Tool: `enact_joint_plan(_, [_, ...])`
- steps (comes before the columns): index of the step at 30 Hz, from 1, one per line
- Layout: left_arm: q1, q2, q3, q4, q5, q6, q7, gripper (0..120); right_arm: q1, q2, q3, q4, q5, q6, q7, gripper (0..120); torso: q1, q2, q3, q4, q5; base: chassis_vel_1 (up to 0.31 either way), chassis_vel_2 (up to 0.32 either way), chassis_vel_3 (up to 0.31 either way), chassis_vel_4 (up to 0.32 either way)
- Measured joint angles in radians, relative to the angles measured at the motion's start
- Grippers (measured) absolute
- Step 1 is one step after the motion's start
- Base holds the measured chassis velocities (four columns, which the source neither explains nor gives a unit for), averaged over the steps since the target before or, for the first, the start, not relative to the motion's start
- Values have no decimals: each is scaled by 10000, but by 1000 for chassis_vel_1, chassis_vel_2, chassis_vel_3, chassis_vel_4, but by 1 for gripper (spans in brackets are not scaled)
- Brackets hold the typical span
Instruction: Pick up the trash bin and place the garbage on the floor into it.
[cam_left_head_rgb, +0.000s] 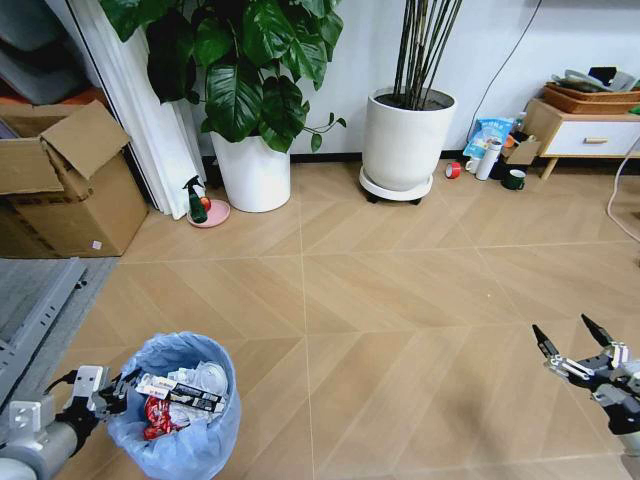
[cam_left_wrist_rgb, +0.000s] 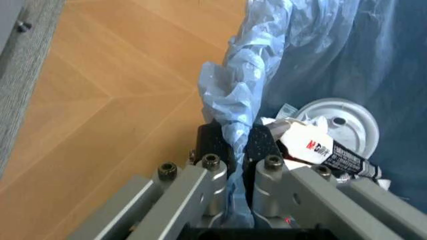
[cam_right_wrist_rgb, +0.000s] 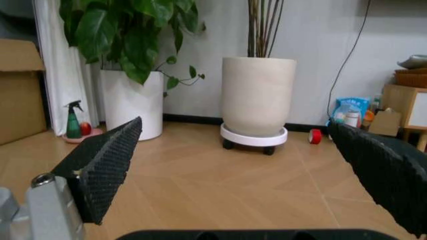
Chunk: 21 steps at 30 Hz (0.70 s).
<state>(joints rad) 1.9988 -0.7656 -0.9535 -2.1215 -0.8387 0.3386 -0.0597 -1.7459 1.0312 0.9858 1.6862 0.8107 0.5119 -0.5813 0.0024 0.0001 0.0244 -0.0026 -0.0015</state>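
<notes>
The trash bin (cam_left_head_rgb: 185, 432), lined with a crinkly light-blue bag, is at the lower left of the head view. Inside it lies the garbage (cam_left_head_rgb: 180, 395): a red wrapper, a white disc, a slim tube-like wrapper and white pieces. My left gripper (cam_left_head_rgb: 118, 392) is shut on the bin's rim at its left side. In the left wrist view its pads (cam_left_wrist_rgb: 213, 142) pinch the blue bag edge (cam_left_wrist_rgb: 233, 100), with the tube wrapper (cam_left_wrist_rgb: 333, 155) and white disc (cam_left_wrist_rgb: 340, 125) just inside. My right gripper (cam_left_head_rgb: 572, 340) hangs open above the floor (cam_left_head_rgb: 400, 300) at the lower right, holding nothing.
Two large white plant pots (cam_left_head_rgb: 252, 170) (cam_left_head_rgb: 405, 135) stand by the far wall. A spray bottle (cam_left_head_rgb: 196, 200) is beside the left pot. A cardboard box (cam_left_head_rgb: 65, 185) sits at the left, a low wooden cabinet (cam_left_head_rgb: 590, 130) with small items at the far right.
</notes>
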Motion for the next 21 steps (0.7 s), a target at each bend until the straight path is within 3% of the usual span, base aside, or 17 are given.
enact_joint_plan(4, [-431, 166, 214, 302, 86, -21, -6, 0, 282, 58, -47, -297, -18, 154, -193, 100, -1, 0, 0, 6, -3, 110, -119, -94, 108])
enact_joint_plan(8, [-1151, 374, 740, 424, -275, 110, -302, 0, 262, 122, -31, -471, 1, 221, -255, 100, 0, 0, 1, -4, -7, 101, -115, -103, 98])
enact_joint_plan(21, [-624, 418, 352, -149, -607, 212, -515, 0, -140, -193, 110, 395, 208, -168, 89, 100, 0, 0, 0, 6, -6, 108, -109, -105, 108])
